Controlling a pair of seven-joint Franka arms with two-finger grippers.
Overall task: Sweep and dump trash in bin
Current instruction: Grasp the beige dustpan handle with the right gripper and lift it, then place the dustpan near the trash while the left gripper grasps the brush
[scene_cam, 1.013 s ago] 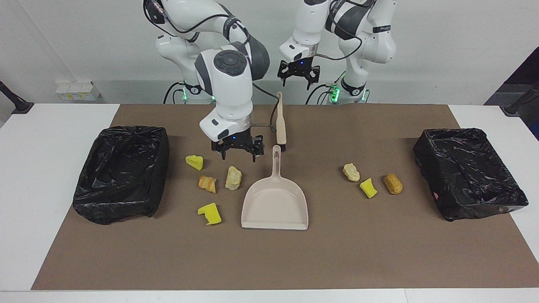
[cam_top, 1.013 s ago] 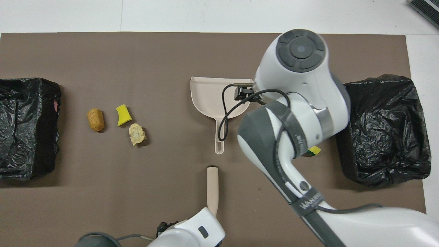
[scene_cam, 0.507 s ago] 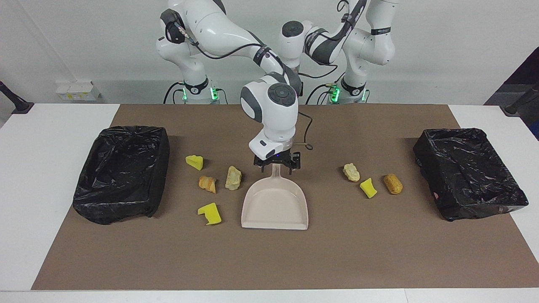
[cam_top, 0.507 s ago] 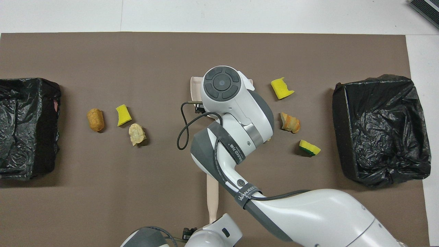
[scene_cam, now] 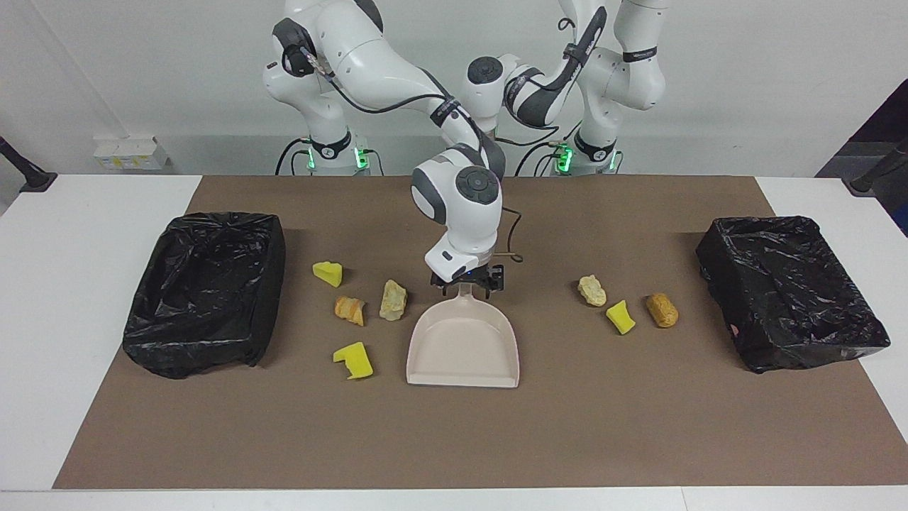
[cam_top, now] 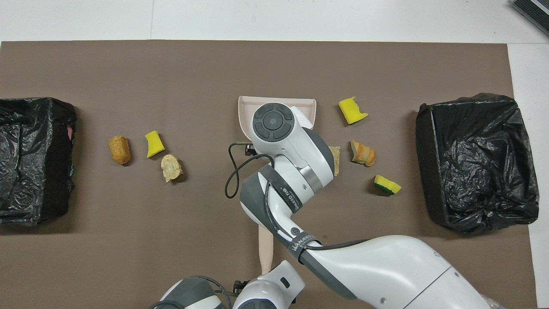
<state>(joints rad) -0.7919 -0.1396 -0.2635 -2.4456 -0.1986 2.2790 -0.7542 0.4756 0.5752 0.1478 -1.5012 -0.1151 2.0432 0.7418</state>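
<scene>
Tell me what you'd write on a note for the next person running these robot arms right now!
Right gripper: open, down astride the dustpan handle, not gripping it.
Left gripper: low over the brush handle's end nearest the robots; grip hidden.
Trash: four scraps beside the dustpan toward the right arm's end, three scraps toward the left arm's end, all on the mat.
Done: nothing swept; dustpan empty.
Left: grasp both tools, sweep scraps in, dump into a bin.
</scene>
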